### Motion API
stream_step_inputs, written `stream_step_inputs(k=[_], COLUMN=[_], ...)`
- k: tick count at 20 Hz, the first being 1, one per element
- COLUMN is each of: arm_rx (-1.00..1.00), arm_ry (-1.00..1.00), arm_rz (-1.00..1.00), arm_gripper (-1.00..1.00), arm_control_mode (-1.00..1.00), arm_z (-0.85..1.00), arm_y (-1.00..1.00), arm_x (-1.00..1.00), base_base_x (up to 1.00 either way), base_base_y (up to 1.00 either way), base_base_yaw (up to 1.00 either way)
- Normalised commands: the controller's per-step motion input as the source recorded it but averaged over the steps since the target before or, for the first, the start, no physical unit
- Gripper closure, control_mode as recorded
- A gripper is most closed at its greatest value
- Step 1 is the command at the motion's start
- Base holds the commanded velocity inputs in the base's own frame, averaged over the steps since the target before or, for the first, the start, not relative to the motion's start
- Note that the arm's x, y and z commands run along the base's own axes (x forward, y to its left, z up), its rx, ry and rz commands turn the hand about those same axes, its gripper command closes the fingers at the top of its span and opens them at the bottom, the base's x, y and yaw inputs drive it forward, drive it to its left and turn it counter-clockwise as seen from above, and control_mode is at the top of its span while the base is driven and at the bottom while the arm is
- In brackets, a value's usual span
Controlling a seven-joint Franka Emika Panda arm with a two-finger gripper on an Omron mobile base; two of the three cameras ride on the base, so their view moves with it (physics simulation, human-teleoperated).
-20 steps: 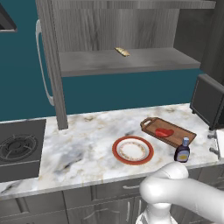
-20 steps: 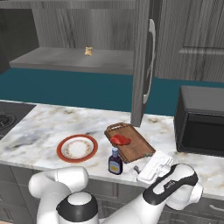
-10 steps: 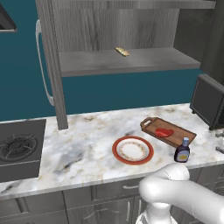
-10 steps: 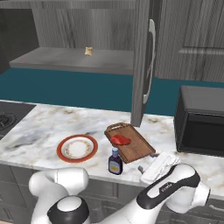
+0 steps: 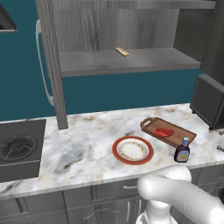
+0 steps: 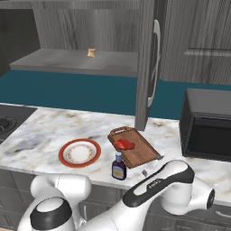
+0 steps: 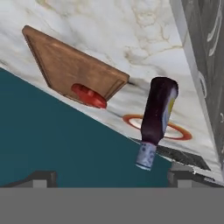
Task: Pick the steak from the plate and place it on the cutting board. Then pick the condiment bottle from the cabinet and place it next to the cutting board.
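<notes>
The steak (image 5: 164, 132) (image 6: 124, 144) (image 7: 89, 95) lies on the cutting board (image 5: 183, 137) (image 6: 140, 152) (image 7: 65, 65). The red-rimmed plate (image 5: 116, 151) (image 6: 63, 158) (image 7: 180, 135) sits bare to the board's left. The condiment bottle (image 5: 182, 152) (image 6: 119, 168) (image 7: 157, 109) stands upright on the counter beside the board's front edge. My gripper (image 7: 113, 179) is open, its fingertips (image 7: 43, 177) wide apart and well clear of the bottle. The hand view is rolled, so the bottle's cap points down in it. The cabinet (image 5: 52, 65) (image 6: 144, 67) stands behind with its shelf recess open.
A small tan item (image 5: 122, 52) (image 6: 91, 53) lies on the cabinet shelf. A dark microwave (image 5: 210, 103) (image 6: 207, 124) stands at the counter's right end, a stove burner (image 5: 19, 148) (image 6: 5, 122) at the left. The cabinet's open door juts over the counter.
My hand has drawn back from the bottle toward the counter's front right. The bottle, steak, board and plate have not moved.
</notes>
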Motion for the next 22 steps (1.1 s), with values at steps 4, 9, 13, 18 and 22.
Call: stream_step_inputs(k=[4, 9, 13, 18, 22], arm_rx=[-0.22, -0.2, -0.21, -0.25, -0.38], arm_ry=[-0.17, -0.25, -0.3, -0.33, -0.29], arm_rz=[-0.1, -0.07, -0.06, -0.05, -0.07], arm_gripper=[-1.0, -1.0, -1.0, -1.0, -1.0], arm_control_mode=[-1.0, -1.0, -1.0, -1.0, -1.0], arm_z=[0.0, 0.0, 0.0, 0.12, 0.23], arm_y=[0.09, 0.04, 0.02, 0.1, 0.29], arm_x=[-0.33, -0.47, -0.64, -0.68, -0.49], base_base_x=[0.0, 0.0, 0.0, 0.0, 0.0], base_base_y=[0.0, 0.0, 0.0, 0.0, 0.0], base_base_yaw=[0.0, 0.0, 0.0, 0.0, 0.0])
